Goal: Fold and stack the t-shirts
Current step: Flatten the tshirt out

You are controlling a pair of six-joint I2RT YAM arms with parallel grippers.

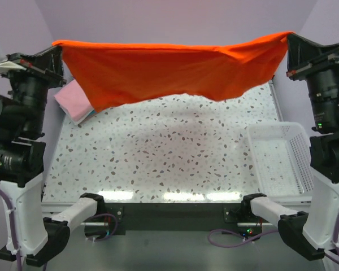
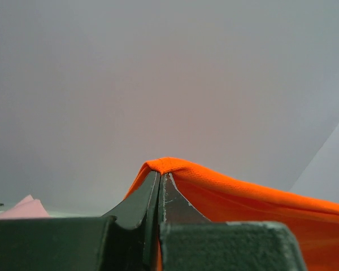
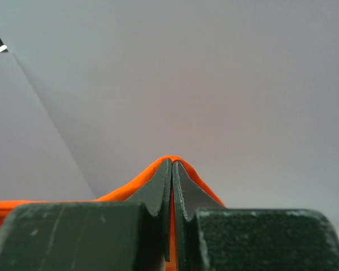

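A bright orange-red t-shirt (image 1: 169,70) hangs stretched in the air between both arms, high above the far part of the speckled table (image 1: 158,152). My left gripper (image 1: 57,45) is shut on its left corner, and my right gripper (image 1: 289,36) is shut on its right corner. In the left wrist view, orange cloth (image 2: 226,192) wraps over the closed left gripper (image 2: 161,175). The right wrist view shows orange cloth (image 3: 133,186) pinched by the right gripper (image 3: 172,162). A folded pink t-shirt (image 1: 73,101) lies on a teal one at the far left, partly hidden by the hanging shirt.
A white plastic mesh basket (image 1: 282,161) stands at the table's right edge. Both arm bases sit at the near edge. The hanging shirt hides the far strip of the table. A pink corner (image 2: 22,208) shows low in the left wrist view.
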